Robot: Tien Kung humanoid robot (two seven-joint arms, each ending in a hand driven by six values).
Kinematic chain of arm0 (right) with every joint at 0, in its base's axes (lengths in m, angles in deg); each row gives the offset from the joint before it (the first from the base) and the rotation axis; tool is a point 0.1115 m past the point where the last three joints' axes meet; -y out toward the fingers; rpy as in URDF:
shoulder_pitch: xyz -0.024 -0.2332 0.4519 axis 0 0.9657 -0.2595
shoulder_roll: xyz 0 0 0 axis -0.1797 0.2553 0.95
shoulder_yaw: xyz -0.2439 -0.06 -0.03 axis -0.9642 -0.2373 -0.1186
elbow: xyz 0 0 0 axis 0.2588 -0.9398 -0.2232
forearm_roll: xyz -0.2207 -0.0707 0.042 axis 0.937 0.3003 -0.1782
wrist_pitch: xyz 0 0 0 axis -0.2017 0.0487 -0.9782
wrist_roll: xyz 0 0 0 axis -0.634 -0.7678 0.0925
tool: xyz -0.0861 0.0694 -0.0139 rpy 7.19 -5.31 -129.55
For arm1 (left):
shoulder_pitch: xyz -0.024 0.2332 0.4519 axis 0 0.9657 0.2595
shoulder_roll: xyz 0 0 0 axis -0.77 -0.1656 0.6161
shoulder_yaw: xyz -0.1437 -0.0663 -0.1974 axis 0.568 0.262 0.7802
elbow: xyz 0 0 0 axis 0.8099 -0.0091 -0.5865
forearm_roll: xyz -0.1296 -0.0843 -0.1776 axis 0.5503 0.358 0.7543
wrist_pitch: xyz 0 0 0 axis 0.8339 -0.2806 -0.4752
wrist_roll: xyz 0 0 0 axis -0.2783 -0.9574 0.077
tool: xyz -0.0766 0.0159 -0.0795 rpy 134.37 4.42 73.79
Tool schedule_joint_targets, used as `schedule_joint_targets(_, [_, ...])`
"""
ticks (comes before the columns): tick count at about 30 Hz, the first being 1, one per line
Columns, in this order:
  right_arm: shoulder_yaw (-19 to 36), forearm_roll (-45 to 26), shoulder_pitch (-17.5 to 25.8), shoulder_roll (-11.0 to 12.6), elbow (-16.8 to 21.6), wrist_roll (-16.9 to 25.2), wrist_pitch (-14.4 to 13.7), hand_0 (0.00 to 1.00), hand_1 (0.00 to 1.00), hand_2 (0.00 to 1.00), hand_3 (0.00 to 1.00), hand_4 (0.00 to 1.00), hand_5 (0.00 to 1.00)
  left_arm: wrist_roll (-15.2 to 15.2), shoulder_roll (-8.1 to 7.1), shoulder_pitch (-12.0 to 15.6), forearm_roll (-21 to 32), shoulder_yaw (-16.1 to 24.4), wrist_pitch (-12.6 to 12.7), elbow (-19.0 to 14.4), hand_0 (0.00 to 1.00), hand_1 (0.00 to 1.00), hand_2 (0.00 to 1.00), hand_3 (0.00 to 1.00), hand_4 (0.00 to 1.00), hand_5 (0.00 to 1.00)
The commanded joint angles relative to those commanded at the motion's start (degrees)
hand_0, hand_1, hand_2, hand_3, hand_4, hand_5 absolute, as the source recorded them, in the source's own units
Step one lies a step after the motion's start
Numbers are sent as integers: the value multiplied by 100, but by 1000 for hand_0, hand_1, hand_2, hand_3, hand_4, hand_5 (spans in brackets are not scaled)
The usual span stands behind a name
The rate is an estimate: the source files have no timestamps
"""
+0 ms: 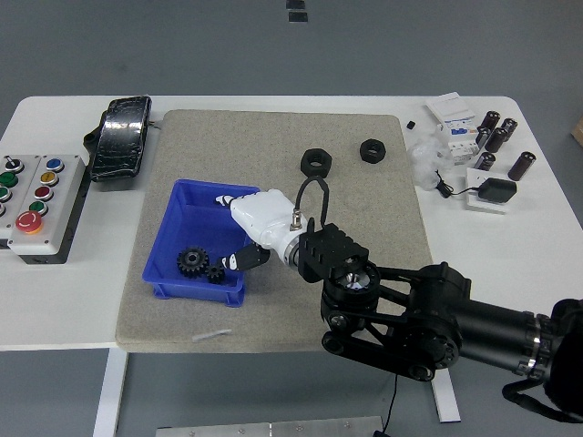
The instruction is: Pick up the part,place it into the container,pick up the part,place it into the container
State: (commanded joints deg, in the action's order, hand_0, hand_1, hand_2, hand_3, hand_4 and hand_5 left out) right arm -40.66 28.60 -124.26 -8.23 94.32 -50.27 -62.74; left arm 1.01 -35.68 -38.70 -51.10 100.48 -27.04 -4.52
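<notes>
Over the grey mat (273, 146) on the tabltop, the right hand (248, 238) covers the blue container's (173, 228) right wall, fingers loosely spread, gripping nothing visible. Two gears, large (192, 262) and small (217, 272), lie inside, the small one partly hidden.

two gears (192, 262), two nuts (316, 162), one bin (182, 215)

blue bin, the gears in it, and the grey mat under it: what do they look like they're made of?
The blue rectangular bin: moulded plastic, going by its uniform colour and soft sheen. The larger black toothed gear and the smaller black gear: dark matte, metal or plastic, unclear. The grey mat: felt-like fabric with a speckled, dull surface.
</notes>
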Motion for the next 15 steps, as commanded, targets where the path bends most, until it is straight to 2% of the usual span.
schedule_joint_targets(4, [289, -194, 67, 20, 40, 233, -414, 536, 687, 721, 853, 894, 489, -1, 3, 7, -6, 9, 1, 0, 623, 630, 627, 657, 634, 423])
schedule_joint_targets(6, [440, -229, 102, 36, 42, 302, -542, 530, 675, 706, 815, 863, 479, -1, 3, 9, -9, 8, 0, 0, 622, 630, 626, 654, 628, 419])
schedule_joint_targets(10, [836, -236, 224, 113, 71, 412, -675, 530, 675, 706, 815, 863, 479, 5, 7, 12, -22, 17, -1, 0, 622, 630, 626, 654, 628, 419])
schedule_joint_targets(15, [1479, -374, 659, 322, 268, 793, -930, 529, 671, 701, 799, 847, 485, 16, 33, 23, -41, 27, -6, 0, 622, 630, 625, 652, 622, 416])
